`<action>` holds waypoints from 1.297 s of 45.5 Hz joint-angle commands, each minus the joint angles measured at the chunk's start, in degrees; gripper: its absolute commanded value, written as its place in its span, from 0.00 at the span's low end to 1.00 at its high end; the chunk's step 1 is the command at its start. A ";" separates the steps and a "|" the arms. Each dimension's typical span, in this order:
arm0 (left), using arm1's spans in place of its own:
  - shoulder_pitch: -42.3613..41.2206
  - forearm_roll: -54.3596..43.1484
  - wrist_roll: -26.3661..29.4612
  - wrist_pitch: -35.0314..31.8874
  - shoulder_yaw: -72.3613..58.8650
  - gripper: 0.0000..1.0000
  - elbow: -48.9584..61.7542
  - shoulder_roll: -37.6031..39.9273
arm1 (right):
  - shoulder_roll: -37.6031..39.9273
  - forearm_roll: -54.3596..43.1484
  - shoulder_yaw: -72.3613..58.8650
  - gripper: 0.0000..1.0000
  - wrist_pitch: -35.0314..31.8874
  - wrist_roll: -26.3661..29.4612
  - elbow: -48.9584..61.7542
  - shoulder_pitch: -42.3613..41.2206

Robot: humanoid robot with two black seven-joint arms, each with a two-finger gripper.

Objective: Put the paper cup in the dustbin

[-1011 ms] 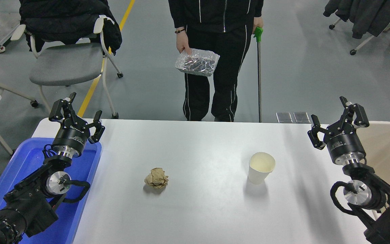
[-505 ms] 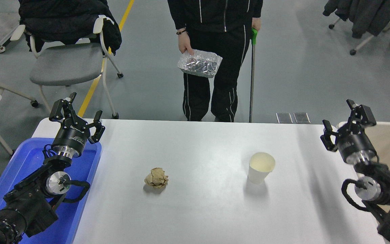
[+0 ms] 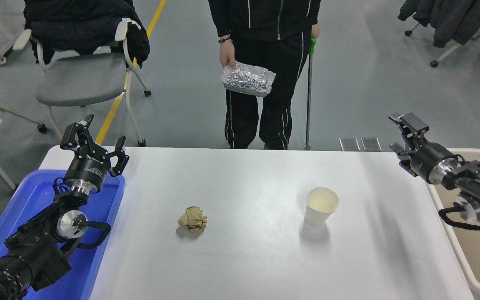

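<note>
You see a plain white paper cup with a cream inside on the white desk, left of the black right gripper. The dustbin beneath that gripper is beige. The crumpled paper ball is brown. Under the black left gripper, the tray is blue.

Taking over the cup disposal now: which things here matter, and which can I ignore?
For the job:
paper cup, upright on the table
dustbin, at the table's right end
right gripper, open, above the table's far right corner

Ignore:
crumpled brown paper ball
blue tray
left gripper, parked over the tray
</note>
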State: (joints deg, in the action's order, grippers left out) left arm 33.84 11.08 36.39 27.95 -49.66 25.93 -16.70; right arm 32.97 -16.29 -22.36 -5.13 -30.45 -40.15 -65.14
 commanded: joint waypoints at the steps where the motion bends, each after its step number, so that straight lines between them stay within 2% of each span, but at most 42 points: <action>1: 0.00 0.00 -0.01 0.00 0.00 1.00 0.00 0.00 | 1.40 -14.36 -20.70 0.99 -2.07 0.04 -10.64 -16.85; 8: 0.00 0.00 -0.01 0.00 0.00 1.00 0.00 0.00 | 0.43 -33.08 -20.97 0.99 -5.41 0.04 -13.64 -20.63; 15: 0.00 0.00 -0.01 0.00 0.00 1.00 0.00 0.00 | -1.59 -41.53 -21.15 0.99 -7.26 0.04 -15.22 -22.57; 23: 0.00 0.00 -0.01 0.00 0.00 1.00 0.00 0.00 | -7.65 -41.63 -21.93 0.99 -6.91 0.21 -14.43 -21.87; 28: 0.00 0.00 0.08 0.00 0.00 1.00 0.00 0.00 | -10.38 -40.93 -21.24 0.99 -5.94 1.17 -12.41 -18.36; 34: 0.00 0.00 -0.01 0.00 0.00 1.00 0.00 0.00 | -13.02 -40.22 -21.50 0.99 -2.08 2.58 -11.01 -14.49; 50: 0.00 0.00 0.08 0.00 0.00 1.00 0.00 0.00 | -15.30 -39.69 -21.41 0.99 -0.75 3.64 -0.46 -7.81; 59: 0.00 0.00 -0.01 0.00 0.00 1.00 0.00 0.00 | -15.30 -39.69 -21.50 0.98 0.47 3.64 1.21 -6.31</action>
State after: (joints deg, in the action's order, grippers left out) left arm 33.84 11.07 36.42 27.95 -49.66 25.92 -16.70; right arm 18.56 -56.04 -43.75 -6.20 -27.03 -42.57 -74.17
